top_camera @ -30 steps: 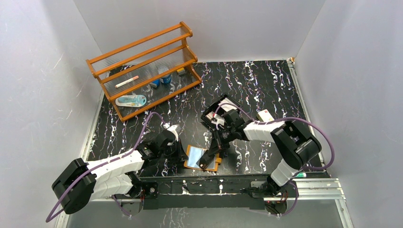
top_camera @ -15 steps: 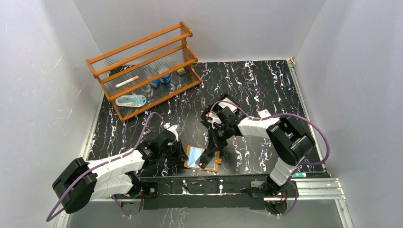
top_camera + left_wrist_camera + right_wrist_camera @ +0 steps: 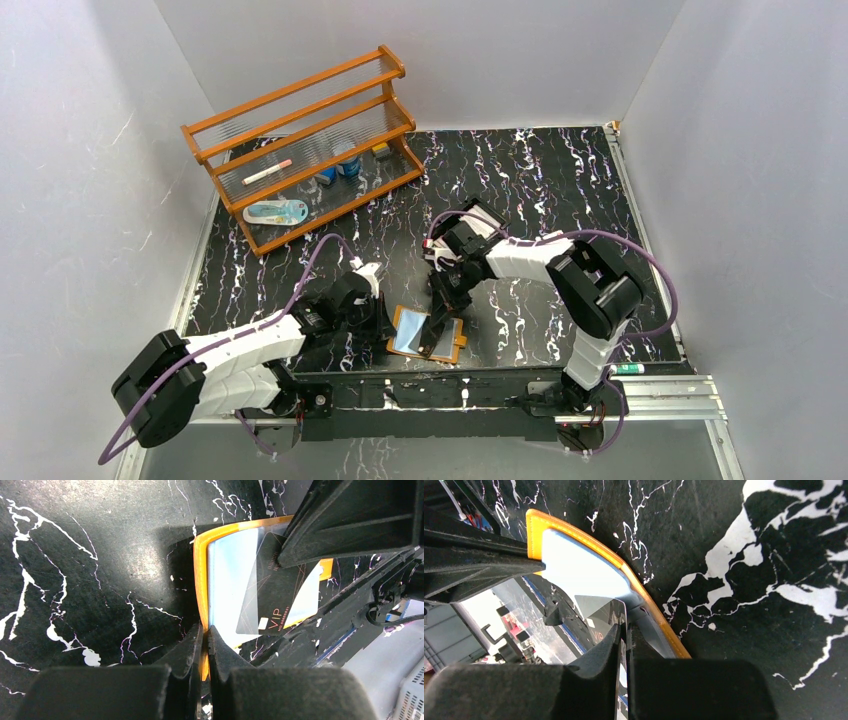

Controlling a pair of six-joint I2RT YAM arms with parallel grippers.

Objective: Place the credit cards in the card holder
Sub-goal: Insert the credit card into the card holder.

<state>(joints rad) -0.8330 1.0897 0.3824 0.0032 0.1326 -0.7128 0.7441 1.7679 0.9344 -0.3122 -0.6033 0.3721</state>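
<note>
Marbled tabletop (image 3: pixel 550 180) bears leather holder (image 3: pixel 200 580) under glossy card (image 3: pixel 275 595).

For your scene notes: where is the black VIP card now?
Left wrist view, right of centre: the card lies tilted across the open holder.

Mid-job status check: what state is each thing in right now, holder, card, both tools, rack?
card holder: open, lying flat, clear sleeves up.
left tool: shut on the card holder's orange edge.
right tool: shut on the dark VIP card.
dark VIP card: tilted, low end over the sleeves; insertion unclear.
wooden rack: upright, small items on its shelves.
</note>
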